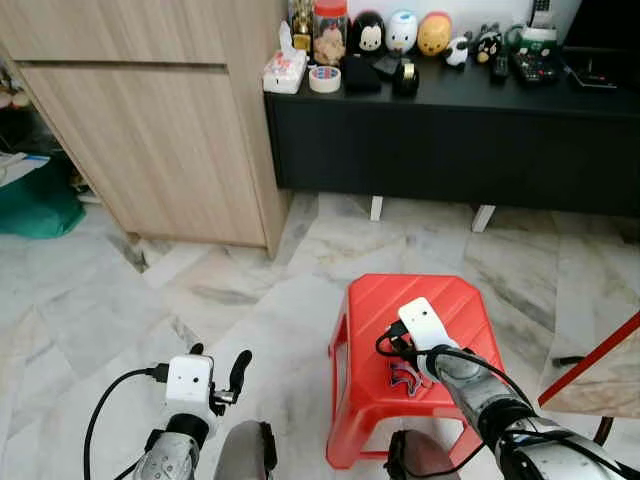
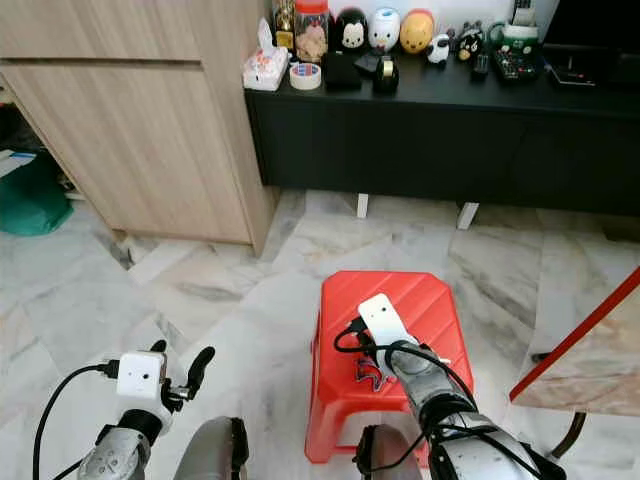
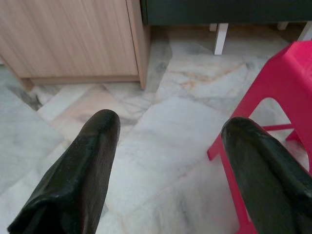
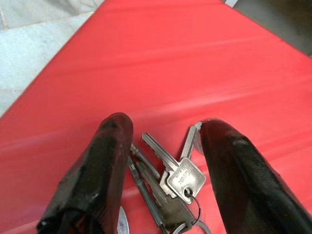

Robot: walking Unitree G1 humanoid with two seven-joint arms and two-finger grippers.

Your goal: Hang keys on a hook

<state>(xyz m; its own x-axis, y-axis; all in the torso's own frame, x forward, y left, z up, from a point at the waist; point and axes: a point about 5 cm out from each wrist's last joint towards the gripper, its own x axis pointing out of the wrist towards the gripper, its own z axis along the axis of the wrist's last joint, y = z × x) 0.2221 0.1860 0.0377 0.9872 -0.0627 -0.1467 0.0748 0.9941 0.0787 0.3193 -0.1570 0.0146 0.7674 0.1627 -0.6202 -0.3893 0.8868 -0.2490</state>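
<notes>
While the right gripper (image 4: 163, 146) straddles the keys (image 4: 168, 183) on the red stool (image 1: 440, 300), fingers apart and empty, this loose, light, slippery bunch looks easiest pinched at the ring

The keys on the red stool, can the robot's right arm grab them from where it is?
Probably yes. The right end effector is open right over the keys on the red stool, one finger on each side, nothing in between.

Two silver arms are showing, each carrying a white box-shaped camera housing at the wrist, with black cables looping out beside it. The left gripper (image 1: 232, 375) and right gripper (image 4: 163, 161) are each ending in two long, matte black fingers (image 3: 78, 180).
</notes>
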